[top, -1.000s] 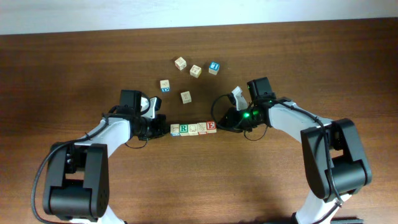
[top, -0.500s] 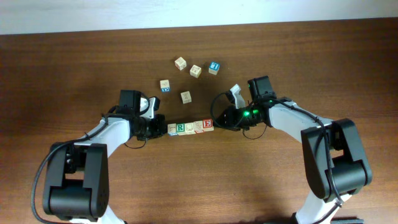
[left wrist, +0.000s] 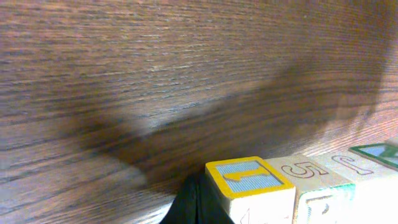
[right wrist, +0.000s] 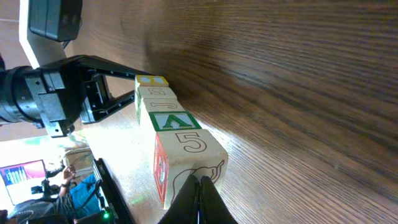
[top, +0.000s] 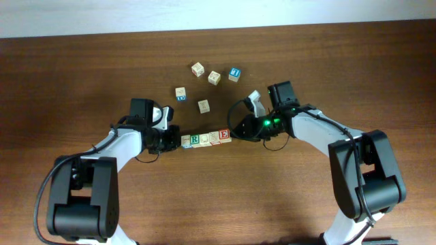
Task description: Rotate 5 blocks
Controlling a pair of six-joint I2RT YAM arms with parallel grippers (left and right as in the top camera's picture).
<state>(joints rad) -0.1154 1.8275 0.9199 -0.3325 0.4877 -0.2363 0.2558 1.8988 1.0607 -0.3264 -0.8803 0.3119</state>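
Five pale-wood blocks lie in one touching row at the table's middle, slightly tilted. The green "R" block is second from the left and the red "E" block is at the right end. My left gripper is shut, its tips against the row's left end block, which shows a yellow-framed blue face. My right gripper is shut too, its tips pressed on the "E" end block. The two grippers hold the row squeezed between them.
Several loose cubes lie behind the row: one with a blue top, plain ones, one and one closest to the row. The table's far edge runs along the top.
The row has slid a little left and its right end has swung slightly toward the back, with the right gripper following it. The left gripper has barely moved.
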